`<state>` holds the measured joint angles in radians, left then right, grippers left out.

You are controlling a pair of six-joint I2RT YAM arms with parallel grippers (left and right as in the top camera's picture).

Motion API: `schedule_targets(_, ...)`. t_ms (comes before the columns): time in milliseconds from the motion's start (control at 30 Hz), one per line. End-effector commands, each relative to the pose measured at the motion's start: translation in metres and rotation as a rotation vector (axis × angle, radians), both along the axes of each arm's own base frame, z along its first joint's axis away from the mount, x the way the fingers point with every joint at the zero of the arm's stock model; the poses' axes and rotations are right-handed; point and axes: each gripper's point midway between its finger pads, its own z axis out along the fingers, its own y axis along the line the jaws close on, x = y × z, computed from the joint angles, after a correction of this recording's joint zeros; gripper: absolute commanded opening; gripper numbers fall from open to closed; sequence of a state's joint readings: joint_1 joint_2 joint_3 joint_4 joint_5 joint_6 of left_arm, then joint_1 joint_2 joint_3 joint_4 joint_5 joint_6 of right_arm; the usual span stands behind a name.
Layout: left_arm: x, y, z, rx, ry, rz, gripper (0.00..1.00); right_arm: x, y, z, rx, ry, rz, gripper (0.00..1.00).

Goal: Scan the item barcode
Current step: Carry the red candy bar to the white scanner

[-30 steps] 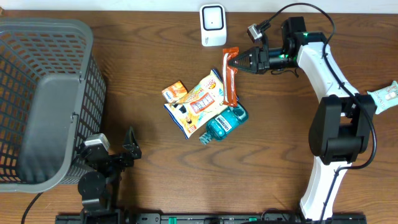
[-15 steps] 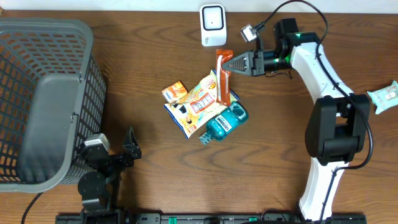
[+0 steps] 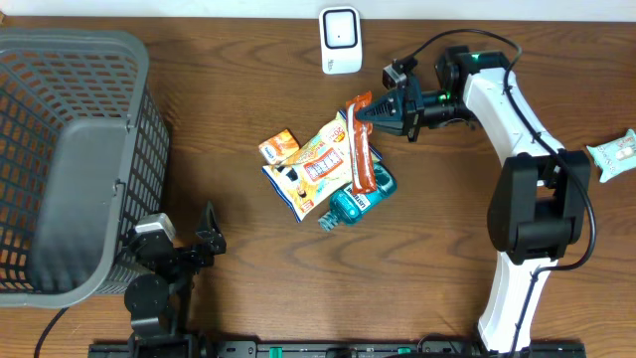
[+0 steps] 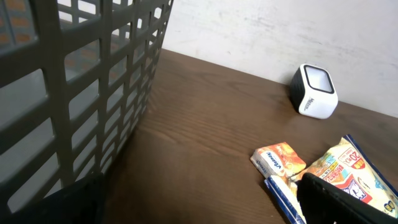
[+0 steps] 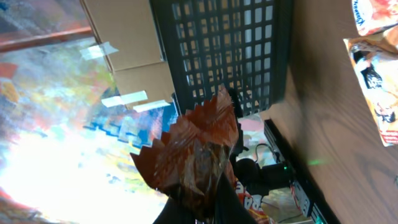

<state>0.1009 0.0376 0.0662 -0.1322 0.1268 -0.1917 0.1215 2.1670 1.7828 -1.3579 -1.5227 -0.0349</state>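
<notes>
The item is a long orange-red snack bar wrapper (image 3: 362, 151). My right gripper (image 3: 360, 111) is shut on its upper end and holds it over the pile of goods, below and to the right of the white barcode scanner (image 3: 340, 40). In the right wrist view the wrapper's crimped end (image 5: 193, 146) sticks out past the shut gripper (image 5: 211, 208). My left gripper (image 3: 189, 242) rests open near the front left beside the basket, nothing in it. In the left wrist view the left gripper (image 4: 199, 211) faces the distant scanner (image 4: 316, 92).
A grey mesh basket (image 3: 70, 159) fills the left side. Mid-table lie a small orange pack (image 3: 279, 146), a yellow snack bag (image 3: 316, 164) and a blue mouthwash bottle (image 3: 360, 198). A teal packet (image 3: 616, 151) lies at the right edge.
My right gripper has shifted left and slightly toward the front with the wrapper, and its wrist has turned. The bar now hangs tilted over the pile. The left arm has not moved.
</notes>
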Motion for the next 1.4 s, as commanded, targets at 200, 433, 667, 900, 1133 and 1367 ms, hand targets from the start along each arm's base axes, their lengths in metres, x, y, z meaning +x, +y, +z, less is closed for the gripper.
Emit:
schedule_targets(200, 0.000, 0.001, -0.014, -0.014, 0.032, 0.008, 0.98, -0.040, -0.017, 0.022, -0.184, -0.385, 0.091, 0.02)
schedule_targets(433, 0.000, 0.001, -0.014, -0.014, 0.032, 0.008, 0.98, -0.042, -0.040, 0.034, -0.538, -0.706, 0.114, 0.02)
schedule_targets(667, 0.000, 0.001, -0.014, -0.014, 0.032, 0.008, 0.98, 0.016, -0.056, 0.012, -1.071, -0.925, 0.025, 0.01)
schedule_targets(900, 0.000, 0.001, -0.014, -0.014, 0.032, 0.008, 0.98, 0.052, -0.010, 0.015, -1.174, -1.088, -0.073, 0.01)
schedule_targets(1133, 0.000, 0.001, -0.014, -0.014, 0.032, 0.008, 0.98, 0.114, 0.007, -0.011, -1.326, -1.239, -0.175, 0.01)
schedule_targets(1367, 0.000, 0.001, -0.014, -0.014, 0.032, 0.008, 0.98, 0.160, 0.026, -0.018, -1.298, -1.358, -0.307, 0.01)
